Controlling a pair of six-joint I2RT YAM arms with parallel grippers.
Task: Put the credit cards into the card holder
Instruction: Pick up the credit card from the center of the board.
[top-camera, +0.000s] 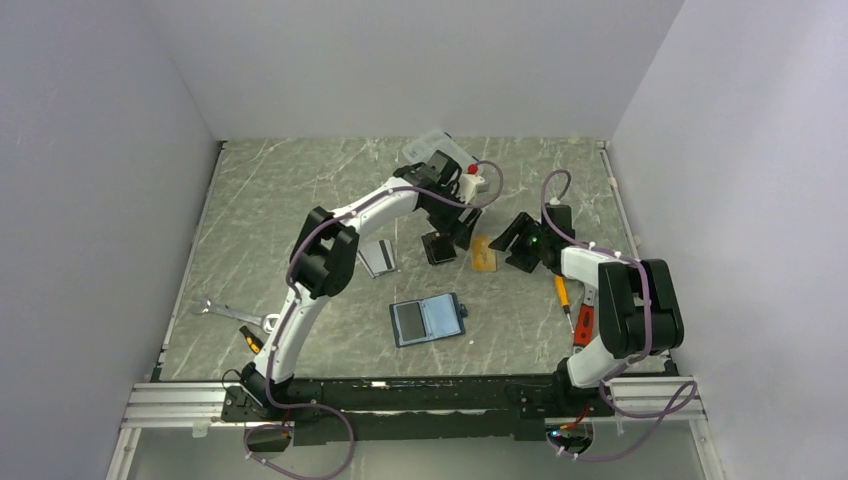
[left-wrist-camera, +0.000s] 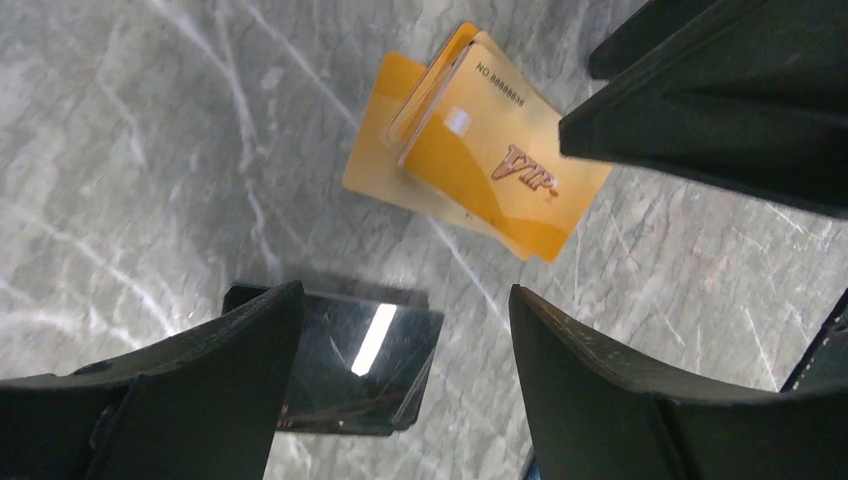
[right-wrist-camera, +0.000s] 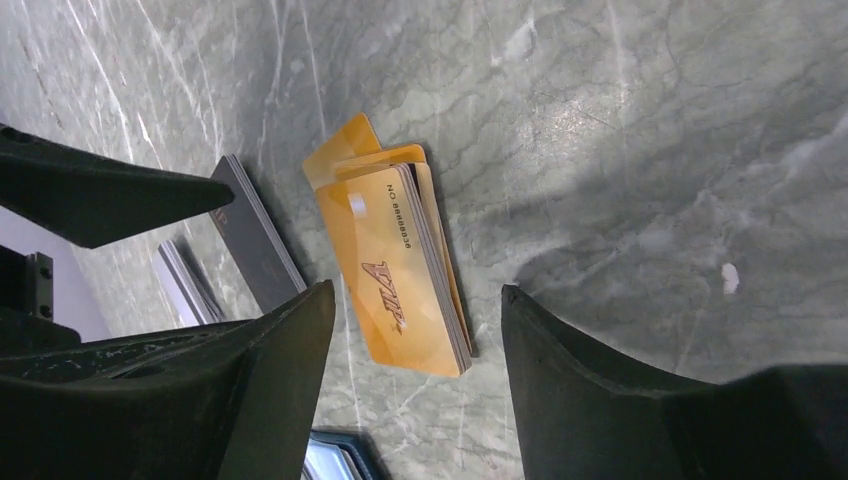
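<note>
Grey marble-patterned table (top-camera: 300, 190), white walls on three sides. Both arms reach toward the middle of the surface.

Credit cards lie in three groups on the table, none in a slot:
- silver-grey cards (top-camera: 378, 256), leftmost, beside the left arm's elbow
- black cards (top-camera: 438, 247), a small stack directly under the left gripper (top-camera: 447, 232)
- orange-gold cards (top-camera: 484, 253), a loosely fanned stack just beside the black ones, top card printed "VIP"

Card holder (top-camera: 428, 320) lies open and flat nearer the arm bases, lighter blue inside facing up, well apart from all three groups.

Left gripper, wrist view (left-wrist-camera: 400, 300): jaws apart, nothing between them, glossy black stack (left-wrist-camera: 370, 360) below the gap, orange-gold stack (left-wrist-camera: 480, 150) beyond.

Right gripper (top-camera: 515, 243), wrist view (right-wrist-camera: 415, 295): jaws apart, nothing clamped, orange-gold stack (right-wrist-camera: 400, 270) lying below the gap. Contact with the cards: cannot tell.

Also on the table: clear plastic box (top-camera: 435, 150) at the far edge, wrench (top-camera: 225, 312) near left, orange-handled screwdriver (top-camera: 563, 295) near right.
</note>
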